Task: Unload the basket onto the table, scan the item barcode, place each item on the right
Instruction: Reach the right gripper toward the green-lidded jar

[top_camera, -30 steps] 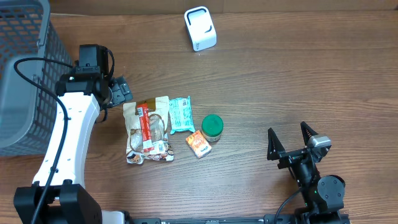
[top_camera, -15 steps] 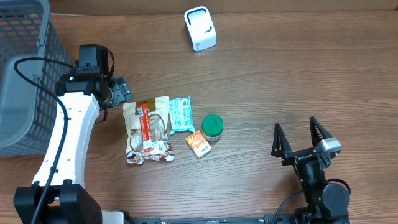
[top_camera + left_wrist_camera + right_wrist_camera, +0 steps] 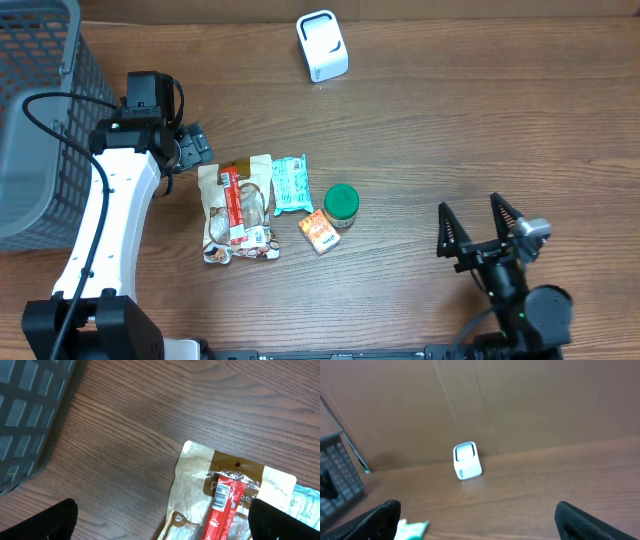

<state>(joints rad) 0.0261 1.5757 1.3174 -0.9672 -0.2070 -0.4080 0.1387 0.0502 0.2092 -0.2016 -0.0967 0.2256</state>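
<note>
The white barcode scanner (image 3: 322, 45) stands at the table's far edge; the right wrist view shows it far ahead (image 3: 467, 460). Mid-table lie a tan snack pouch (image 3: 235, 208) with a red bar (image 3: 225, 505) on it, a teal packet (image 3: 291, 183), a green-lidded jar (image 3: 341, 203) and a small orange box (image 3: 319, 232). My left gripper (image 3: 197, 147) hovers open just left of the pouch's top end (image 3: 195, 490), nothing between its fingers. My right gripper (image 3: 472, 222) is open and empty at the front right, well apart from the items.
A grey mesh basket (image 3: 40, 120) fills the far left corner, close behind the left arm, and shows in the left wrist view (image 3: 30, 410). A brown wall rises behind the scanner. Bare wood lies between the items and the right gripper.
The right arm has shifted a little to the right and risen a few centimetres, jaws still open. The left arm and the items have not moved.
</note>
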